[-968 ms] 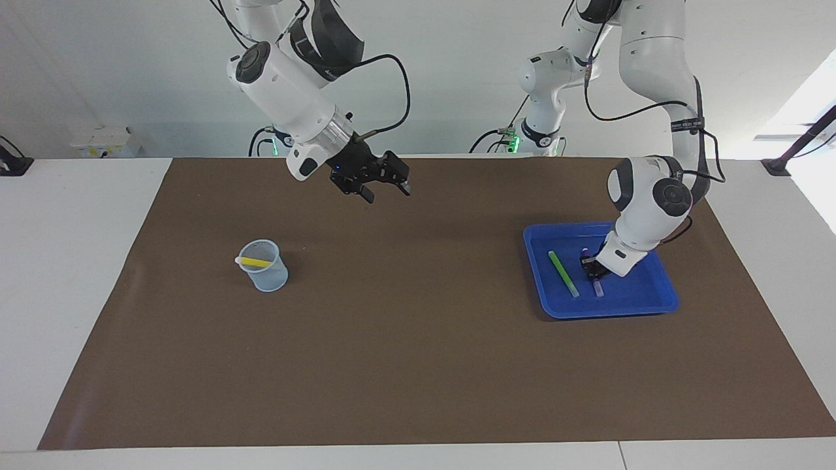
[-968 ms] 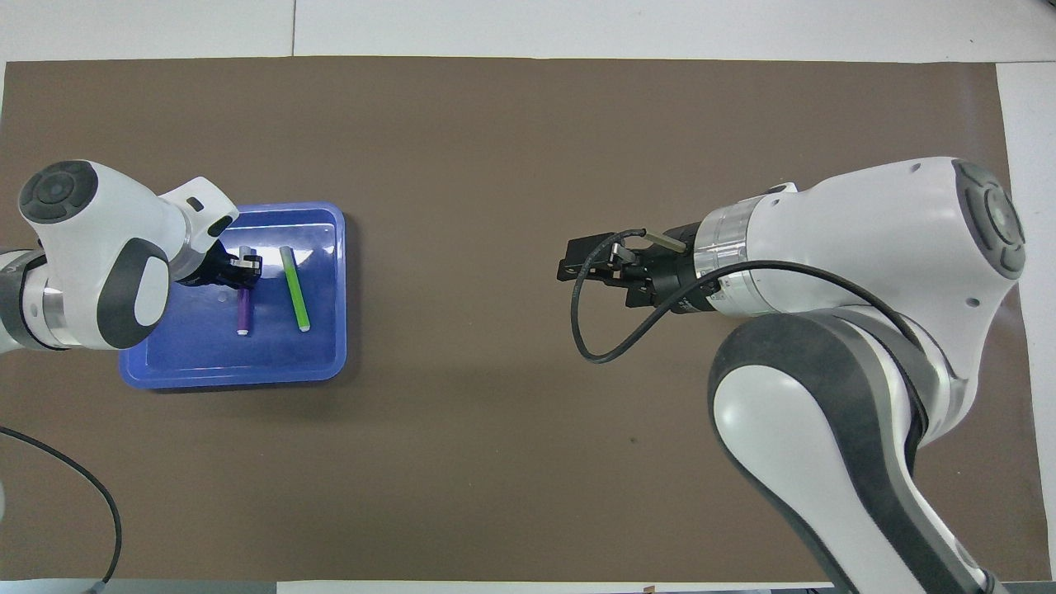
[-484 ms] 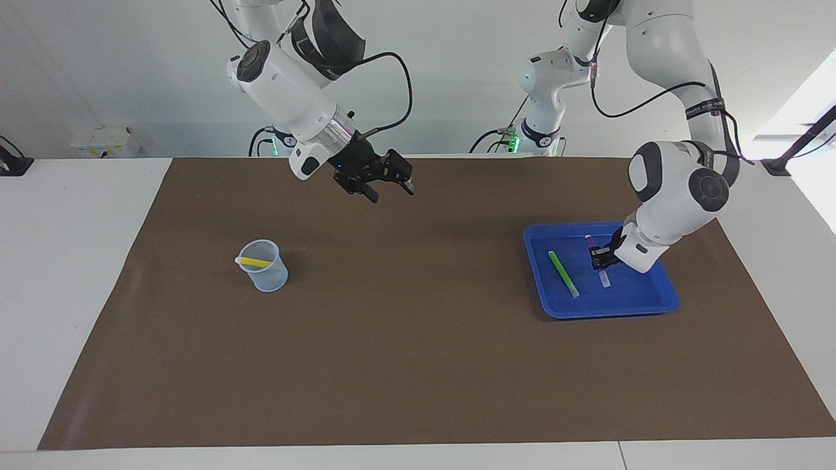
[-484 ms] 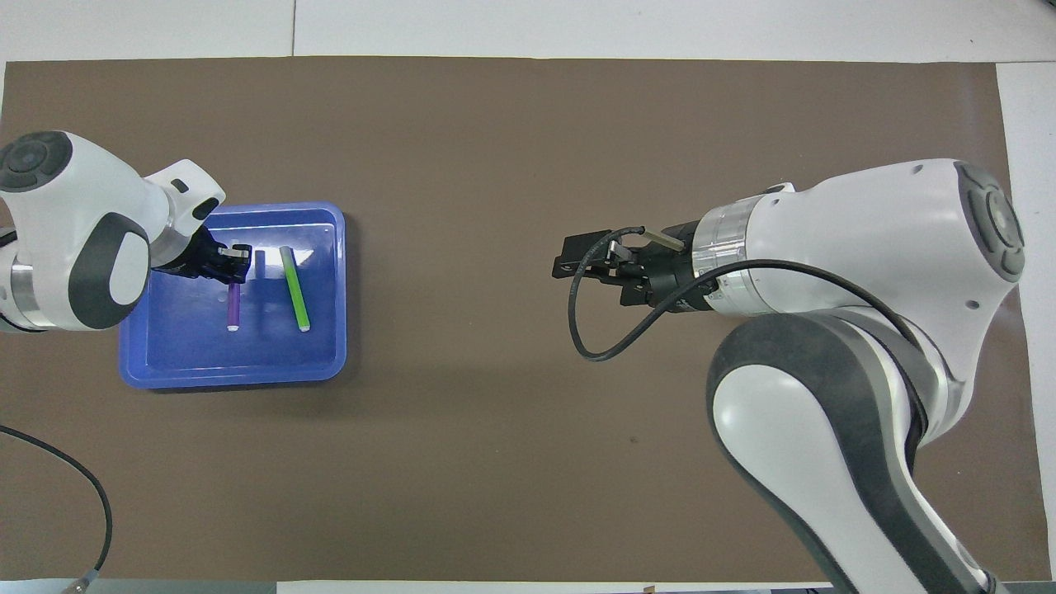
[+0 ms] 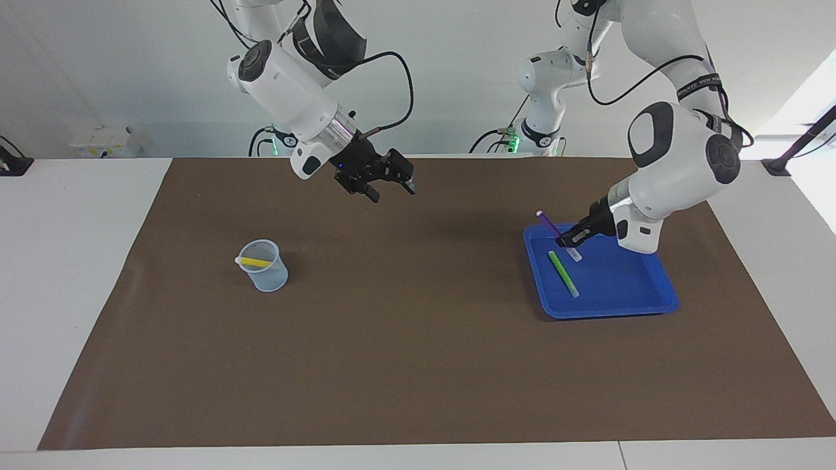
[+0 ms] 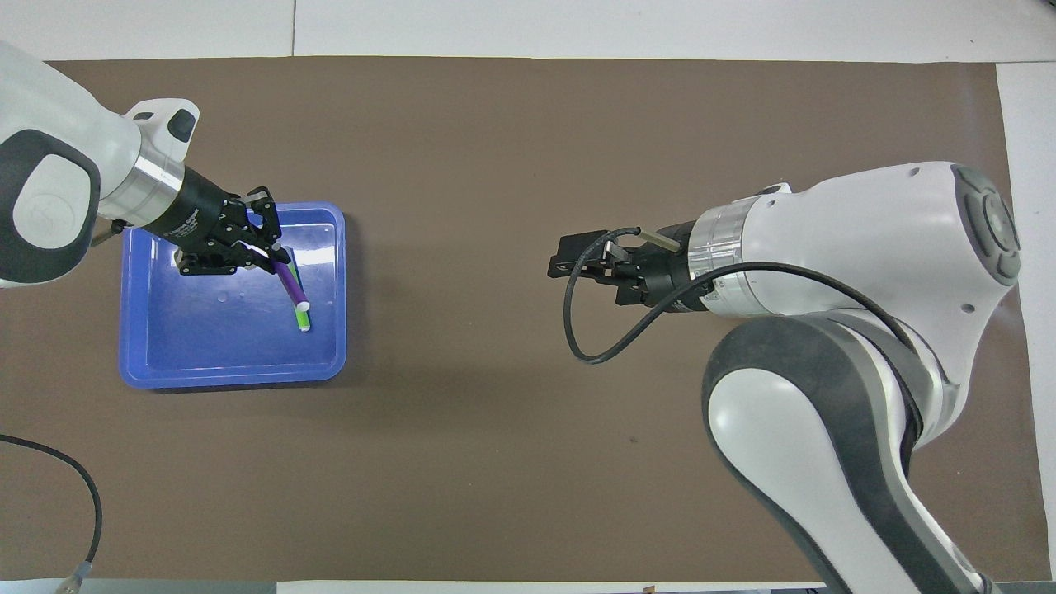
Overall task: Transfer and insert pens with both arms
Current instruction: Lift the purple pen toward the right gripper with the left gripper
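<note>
Brown mat (image 5: 418,365) covers most of a white table (image 5: 72,294); plain pale wall up by the robots, two small white arms with green lights (image 5: 542,98) at the table's robot edge.

Blue tray (image 5: 627,294) sits toward the left arm's end of the mat. Clear cup (image 5: 263,266) toward the right arm's end.

Pens: short, slim, pale cap ends. Green pen (image 5: 563,274) lies flat in the tray. Yellow pen (image 5: 255,262) rests tilted across the cup mouth, inside it. Purple pen (image 5: 554,230) is lifted off the tray floor, tilted, its purple end pointing to about 10 o'clock in the facing view, its pale cap end low at about 4 o'clock.

Left gripper (image 5: 567,239) is over the tray's robot-side corner, fingers clamped tight on the purple pen near its cap half. In the overhead view the pen (image 6: 288,282) sticks out of the gripper (image 6: 266,250) toward 5 o'clock and overlaps the green pen (image 6: 302,317) below.

Right gripper (image 5: 385,186) hangs high over the middle of the mat, jaws spread wide, holding nothing; cup is at about 8 o'clock from it in the facing view, well apart.
</note>
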Controlling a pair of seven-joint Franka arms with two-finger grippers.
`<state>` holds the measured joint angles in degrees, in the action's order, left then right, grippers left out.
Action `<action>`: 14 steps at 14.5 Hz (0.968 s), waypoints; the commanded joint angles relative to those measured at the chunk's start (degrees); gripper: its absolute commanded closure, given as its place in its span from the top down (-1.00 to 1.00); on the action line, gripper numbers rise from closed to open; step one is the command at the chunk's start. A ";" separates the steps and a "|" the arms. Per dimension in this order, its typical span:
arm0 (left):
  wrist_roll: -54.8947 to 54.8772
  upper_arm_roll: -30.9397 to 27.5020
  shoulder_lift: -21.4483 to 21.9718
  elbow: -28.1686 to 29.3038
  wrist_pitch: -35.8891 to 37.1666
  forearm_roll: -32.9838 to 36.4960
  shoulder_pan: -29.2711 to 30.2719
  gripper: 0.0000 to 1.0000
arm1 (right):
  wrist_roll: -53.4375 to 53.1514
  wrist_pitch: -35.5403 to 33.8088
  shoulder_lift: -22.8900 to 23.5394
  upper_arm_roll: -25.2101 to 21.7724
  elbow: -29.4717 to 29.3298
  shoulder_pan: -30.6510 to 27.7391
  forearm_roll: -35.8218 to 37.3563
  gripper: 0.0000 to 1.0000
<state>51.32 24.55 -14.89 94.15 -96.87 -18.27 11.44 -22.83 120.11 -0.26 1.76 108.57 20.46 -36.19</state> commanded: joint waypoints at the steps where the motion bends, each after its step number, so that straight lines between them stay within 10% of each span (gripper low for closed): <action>1: 14.99 1.64 1.79 1.82 1.33 -9.30 -0.10 -1.00 | -0.46 2.22 -0.62 0.35 0.85 -0.06 -2.57 1.00; 8: 28.56 1.73 11.54 21.06 -14.46 -37.33 -7.91 -1.00 | -0.55 5.03 -0.36 1.75 0.67 -0.06 -3.36 1.00; 14: 28.92 1.73 13.57 25.64 -22.47 -51.23 -11.44 -1.00 | 0.24 11.90 -0.18 4.04 1.90 1.86 -7.15 1.00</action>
<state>79.35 26.99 -3.87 116.75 -116.68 -65.85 0.70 -22.89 129.98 -0.18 5.59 108.94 21.00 -42.27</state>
